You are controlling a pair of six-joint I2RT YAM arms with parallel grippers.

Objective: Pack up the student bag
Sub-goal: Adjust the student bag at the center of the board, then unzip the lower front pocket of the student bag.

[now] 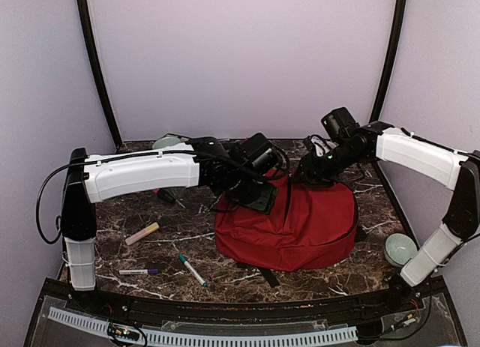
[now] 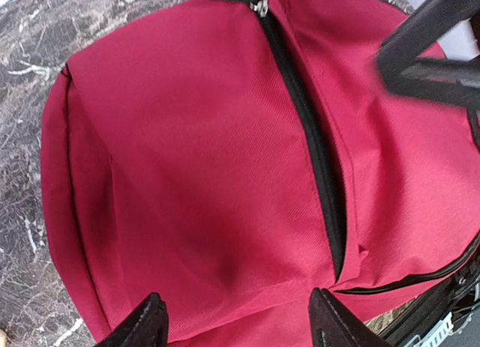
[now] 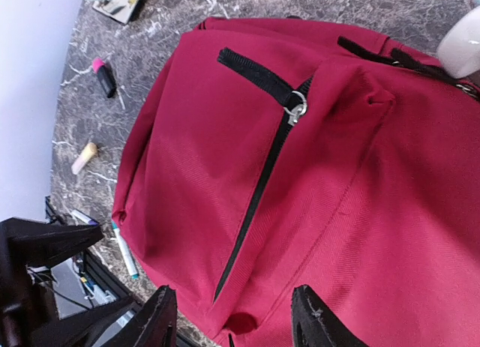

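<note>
The student bag (image 1: 292, 219), a soft red backpack, lies flat in the middle of the marble table. Its front pocket zipper (image 2: 311, 137) is dark and looks closed, with the metal pull (image 3: 296, 107) at one end. My left gripper (image 1: 255, 191) hovers over the bag's left part. In the left wrist view the left gripper (image 2: 238, 326) is open, with only red fabric between the fingers. My right gripper (image 1: 304, 171) hangs over the bag's back edge. Seen from the right wrist, the right gripper (image 3: 234, 321) is open too and holds nothing.
On the table left of the bag lie a pink-yellow highlighter (image 1: 142, 233), a teal pen (image 1: 193, 270) and a purple marker (image 1: 139, 272). A pale green round object (image 1: 400, 249) sits at the right. A greenish item (image 1: 166, 143) lies at the back left. Black straps (image 1: 266, 276) stick out at the bag's front.
</note>
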